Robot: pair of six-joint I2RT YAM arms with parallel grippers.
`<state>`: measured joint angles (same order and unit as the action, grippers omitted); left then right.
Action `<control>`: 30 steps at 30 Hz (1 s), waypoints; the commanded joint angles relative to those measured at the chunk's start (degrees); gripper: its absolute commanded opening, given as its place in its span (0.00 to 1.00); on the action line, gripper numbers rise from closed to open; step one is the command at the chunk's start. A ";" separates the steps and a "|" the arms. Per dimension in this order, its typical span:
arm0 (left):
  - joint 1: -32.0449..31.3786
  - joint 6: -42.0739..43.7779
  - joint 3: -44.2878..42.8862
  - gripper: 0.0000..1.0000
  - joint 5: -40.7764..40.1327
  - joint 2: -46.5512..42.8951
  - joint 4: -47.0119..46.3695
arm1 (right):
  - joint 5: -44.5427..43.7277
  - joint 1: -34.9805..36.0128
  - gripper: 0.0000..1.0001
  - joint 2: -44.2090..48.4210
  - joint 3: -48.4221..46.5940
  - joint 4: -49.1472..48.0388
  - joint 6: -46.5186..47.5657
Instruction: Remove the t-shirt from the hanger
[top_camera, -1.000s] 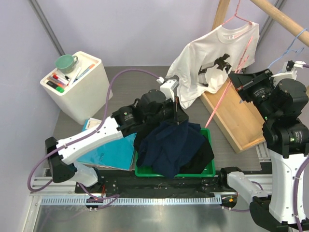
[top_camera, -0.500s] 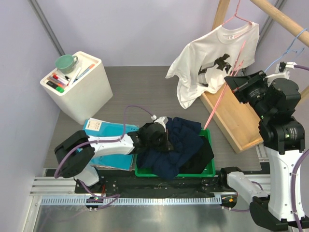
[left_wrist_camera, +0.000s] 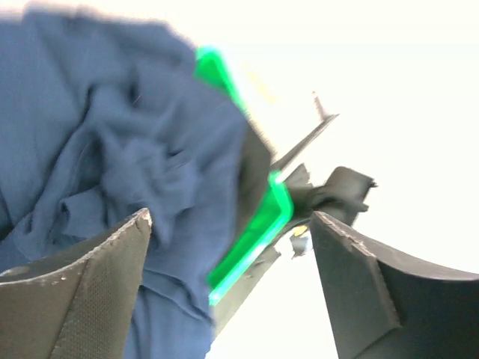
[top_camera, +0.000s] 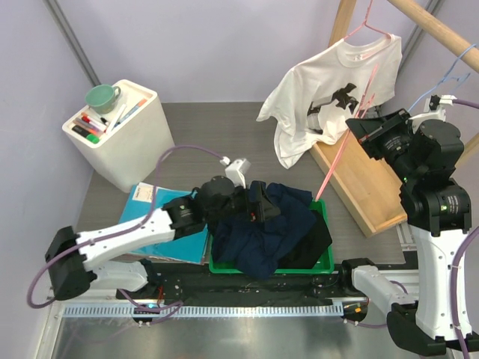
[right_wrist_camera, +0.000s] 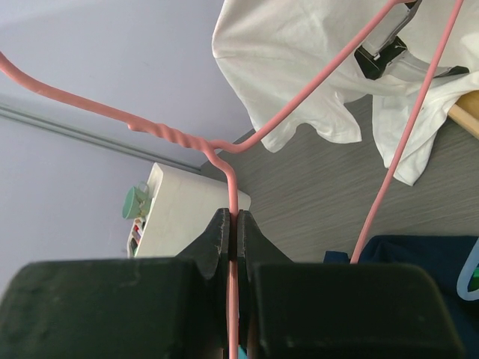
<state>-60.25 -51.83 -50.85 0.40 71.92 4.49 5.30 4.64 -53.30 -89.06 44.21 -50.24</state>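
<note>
The white t-shirt (top_camera: 322, 97) with a black print hangs on a pink wire hanger (top_camera: 374, 34) at the upper right, its sleeve drooping to the left. My right gripper (top_camera: 358, 126) is shut on the wire of another, empty pink hanger in front of the shirt. The right wrist view shows the jaws (right_wrist_camera: 233, 217) pinching the empty pink hanger (right_wrist_camera: 299, 112) by its twisted neck. My left gripper (top_camera: 263, 211) is open and holds nothing. It hovers low over dark blue clothes (top_camera: 277, 232) in the green bin (top_camera: 224, 265). The left wrist view is blurred, with the left gripper (left_wrist_camera: 230, 218) above the blue cloth (left_wrist_camera: 112, 149) and the bin rim (left_wrist_camera: 262, 224).
A white box (top_camera: 120, 142) with a green mug (top_camera: 101, 96) and markers stands at the left. A teal book (top_camera: 161, 235) lies beside the bin. A wooden rack (top_camera: 367, 183) and rod (top_camera: 434, 26) stand at the right, and a blue hanger (top_camera: 456, 71) hangs from the rod.
The left arm pulled down and back from just above the dark clothes into the bin, then stretched out over the dark clothes and opened its jaws. The right gripper kept its hold on the empty hanger.
</note>
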 commanded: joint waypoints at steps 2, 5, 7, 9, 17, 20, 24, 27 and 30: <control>-0.04 2.97 -6.80 0.94 -2.78 -10.29 5.19 | 1.47 -0.08 0.01 -0.40 -0.06 -3.42 0.84; -0.04 1.04 -8.91 0.95 2.81 -11.62 -0.07 | 1.64 -0.16 0.01 -0.75 -0.06 -3.51 0.58; -0.04 0.33 -11.72 0.95 6.52 -10.14 -2.98 | 1.56 -0.07 0.01 -0.67 0.11 -3.60 0.23; -0.04 -0.46 -15.57 0.95 12.15 -6.99 -6.66 | 1.64 -0.08 0.01 -0.67 0.20 -3.51 0.14; -3.37 0.85 -31.56 0.88 17.70 5.06 -8.46 | 1.38 -0.16 0.01 -0.32 0.46 -2.90 0.14; -6.36 4.45 -37.63 0.84 14.11 9.54 -2.23 | 1.47 -0.16 0.01 -0.32 0.46 -2.72 0.40; -9.79 10.34 -42.39 0.74 4.28 12.54 7.10 | 1.47 -0.16 0.01 -0.14 0.55 -2.63 0.40; -12.43 14.47 -45.12 0.65 -4.60 13.77 12.63 | 1.47 -0.08 0.01 -0.05 0.90 -2.72 0.32; -14.54 17.46 -47.67 0.53 -10.33 15.17 17.21 | 1.55 -0.07 0.01 0.21 1.43 -2.90 0.23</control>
<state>-72.86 -41.30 -94.19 0.89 86.30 13.93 6.13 4.64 -54.02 -88.03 44.23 -50.28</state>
